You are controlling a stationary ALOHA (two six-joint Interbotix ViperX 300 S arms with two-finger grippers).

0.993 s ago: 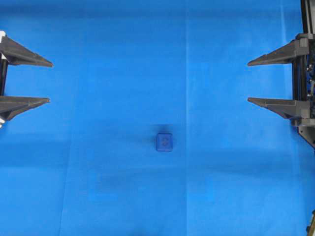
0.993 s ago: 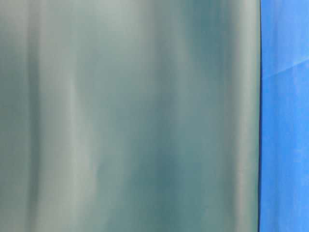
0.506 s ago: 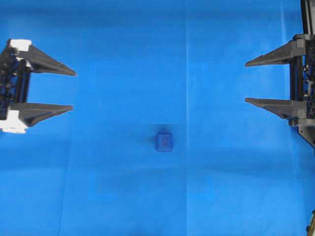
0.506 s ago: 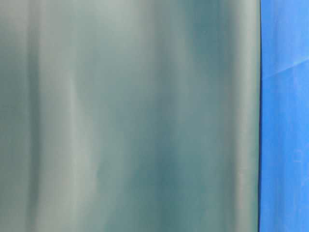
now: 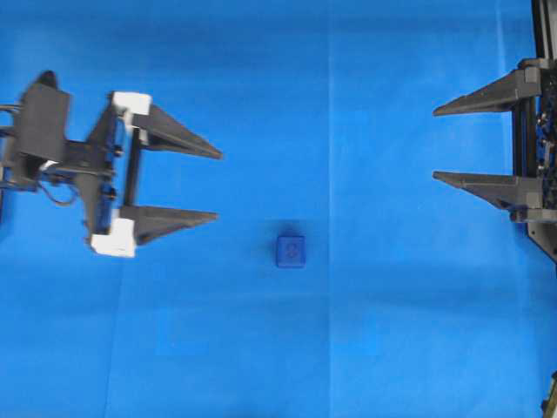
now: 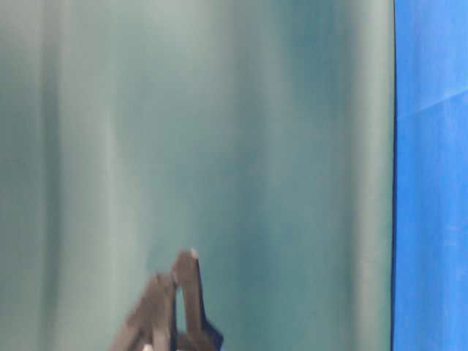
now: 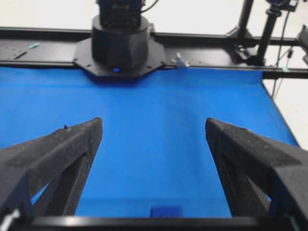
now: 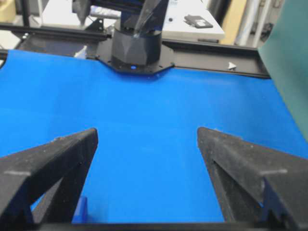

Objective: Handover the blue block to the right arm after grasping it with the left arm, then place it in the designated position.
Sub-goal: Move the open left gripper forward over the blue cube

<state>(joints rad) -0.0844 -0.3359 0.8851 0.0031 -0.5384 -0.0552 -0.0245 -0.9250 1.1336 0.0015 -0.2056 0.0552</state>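
Blue block (image 5: 291, 251) bears an unreadable, perhaps embossed mark; both claws (left (image 5: 218, 185), right (image 5: 436, 144)) gape wide, empty.

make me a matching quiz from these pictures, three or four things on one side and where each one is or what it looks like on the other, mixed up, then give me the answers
Things:
1. block
2. left end effector
3. right end effector
4. cloth

Descriptions:
A. all black, open, at the right edge of the overhead view
B. bright blue, covers the table
C. small, dark blue, alone near the middle of the table
D. open, white brackets, left of the block and clear of it

Pairs: 1-C, 2-D, 3-A, 4-B
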